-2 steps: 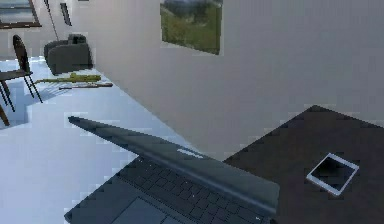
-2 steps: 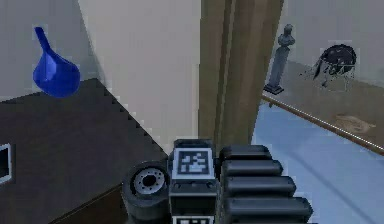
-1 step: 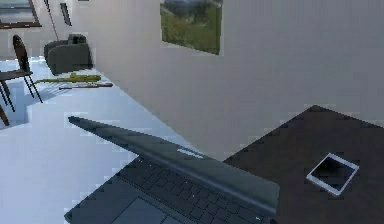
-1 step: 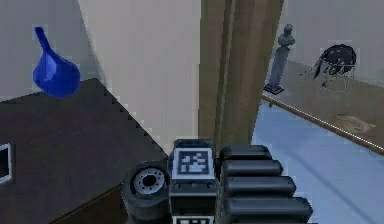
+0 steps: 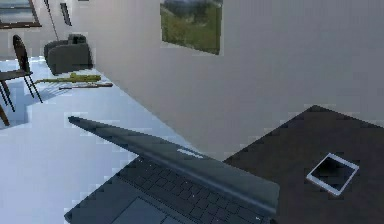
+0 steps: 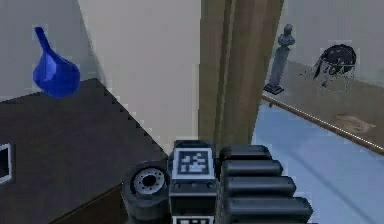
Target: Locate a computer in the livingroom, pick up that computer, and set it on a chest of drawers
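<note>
In the forward view, a dark grey laptop computer (image 5: 165, 180) with its lid up sits low down, at about 6 o'clock. Its keys face up and its thin lid leans back toward 10 o'clock. Most of it shows over the pale blue floor (image 5: 45, 150). Its right corner meets the edge of a dark brown flat top (image 5: 300, 140) at 4 o'clock, and I cannot tell if the two touch. On that top, at 4 o'clock, lies a small flat white gadget with a grey screen (image 5: 333, 172). A green landscape painting (image 5: 190, 22) hangs on the cream wall at 12 o'clock. Far off at 10 o'clock stand a dark padded armchair (image 5: 68, 52) and a thin dark chair (image 5: 20, 65).

In the arm side view, my dark ribbed arm (image 6: 255, 185) comes up at 6 o'clock, with a white square with black marks (image 6: 192, 165) on it. Just left of that is the round dark body of my pincer (image 6: 150, 192). I can't make out its fingers, so I cannot tell if it has hold of anything. A shiny blue vase with a thin neck (image 6: 55, 70) stands on the dark top at 10 o'clock. A tall brown wooden post (image 6: 235, 70) rises at 12 o'clock. A grey bust on a stand (image 6: 285, 52) is at 2 o'clock.
</note>
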Controlling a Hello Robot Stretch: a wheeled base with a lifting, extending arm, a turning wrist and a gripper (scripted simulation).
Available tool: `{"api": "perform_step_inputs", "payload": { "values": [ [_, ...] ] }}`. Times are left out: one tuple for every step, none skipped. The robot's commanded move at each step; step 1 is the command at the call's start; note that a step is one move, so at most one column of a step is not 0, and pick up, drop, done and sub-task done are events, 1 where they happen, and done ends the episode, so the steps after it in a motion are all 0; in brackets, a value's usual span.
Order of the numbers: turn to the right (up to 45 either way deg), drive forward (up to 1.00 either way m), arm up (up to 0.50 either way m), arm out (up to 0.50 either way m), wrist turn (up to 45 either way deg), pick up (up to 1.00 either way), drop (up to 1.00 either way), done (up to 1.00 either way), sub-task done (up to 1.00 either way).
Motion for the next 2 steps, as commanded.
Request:
{"api": "perform_step_inputs", "payload": {
  "values": [
    [0.0, 0.0, 0.0, 0.0, 0.0, 0.0, 1.0, 0.0, 0.0],
    [0.0, 0.0, 0.0, 0.0, 0.0, 0.0, 0.0, 1.0, 0.0]
  ]
}}
